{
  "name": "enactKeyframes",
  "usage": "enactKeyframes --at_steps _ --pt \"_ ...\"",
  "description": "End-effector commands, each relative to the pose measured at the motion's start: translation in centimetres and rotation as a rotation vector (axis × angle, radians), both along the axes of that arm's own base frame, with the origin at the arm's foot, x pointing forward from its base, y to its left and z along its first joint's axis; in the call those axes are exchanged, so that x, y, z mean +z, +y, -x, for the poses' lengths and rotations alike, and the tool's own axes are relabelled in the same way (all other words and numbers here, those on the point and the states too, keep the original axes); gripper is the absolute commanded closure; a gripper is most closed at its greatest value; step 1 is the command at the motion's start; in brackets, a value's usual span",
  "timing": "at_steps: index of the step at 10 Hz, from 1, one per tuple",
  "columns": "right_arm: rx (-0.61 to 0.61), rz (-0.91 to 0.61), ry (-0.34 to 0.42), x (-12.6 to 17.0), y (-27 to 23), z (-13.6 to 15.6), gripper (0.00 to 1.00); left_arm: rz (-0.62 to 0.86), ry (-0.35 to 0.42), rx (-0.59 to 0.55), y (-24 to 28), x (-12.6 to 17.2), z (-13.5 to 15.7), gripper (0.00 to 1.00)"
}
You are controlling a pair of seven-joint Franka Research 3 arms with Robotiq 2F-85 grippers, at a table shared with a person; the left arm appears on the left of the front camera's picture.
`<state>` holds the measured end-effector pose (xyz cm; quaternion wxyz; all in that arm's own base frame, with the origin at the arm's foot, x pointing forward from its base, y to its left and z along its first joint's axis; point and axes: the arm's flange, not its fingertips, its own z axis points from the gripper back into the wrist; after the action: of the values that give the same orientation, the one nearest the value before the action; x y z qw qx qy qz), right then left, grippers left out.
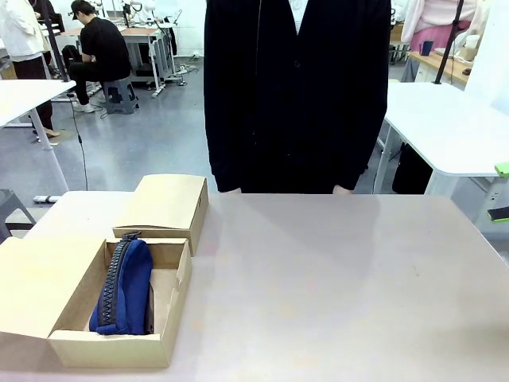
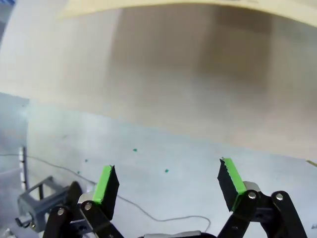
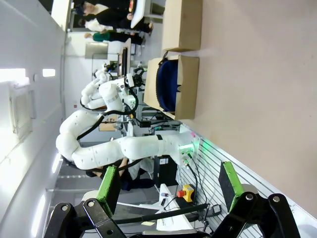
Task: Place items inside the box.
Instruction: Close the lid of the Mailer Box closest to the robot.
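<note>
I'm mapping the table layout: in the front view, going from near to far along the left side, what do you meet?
Open box holding the navy pouch → the closed box → person standing at the far edge.

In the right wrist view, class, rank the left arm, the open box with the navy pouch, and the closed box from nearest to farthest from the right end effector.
1. Left arm, just beyond the right end effector, off the table's edge.
2. Open box holding the navy pouch, on the table.
3. Closed box, farthest, past the open one.
</note>
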<state>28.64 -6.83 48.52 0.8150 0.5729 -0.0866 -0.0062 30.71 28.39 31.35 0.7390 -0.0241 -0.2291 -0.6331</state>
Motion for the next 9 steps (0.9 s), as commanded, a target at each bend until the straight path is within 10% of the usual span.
enactKeyframes --at_steps 1,9 --pt "0.005 -0.016 -0.019 0.3 -0.1 0.0 0.0 0.051 0.005 -0.04 -0.6 -1.6 0.0 0.0" --pt "0.005 -0.016 -0.019 0.3 -0.1 0.0 0.0 0.523 -0.015 -0.029 -3.9 -3.1 0.5 0.0"
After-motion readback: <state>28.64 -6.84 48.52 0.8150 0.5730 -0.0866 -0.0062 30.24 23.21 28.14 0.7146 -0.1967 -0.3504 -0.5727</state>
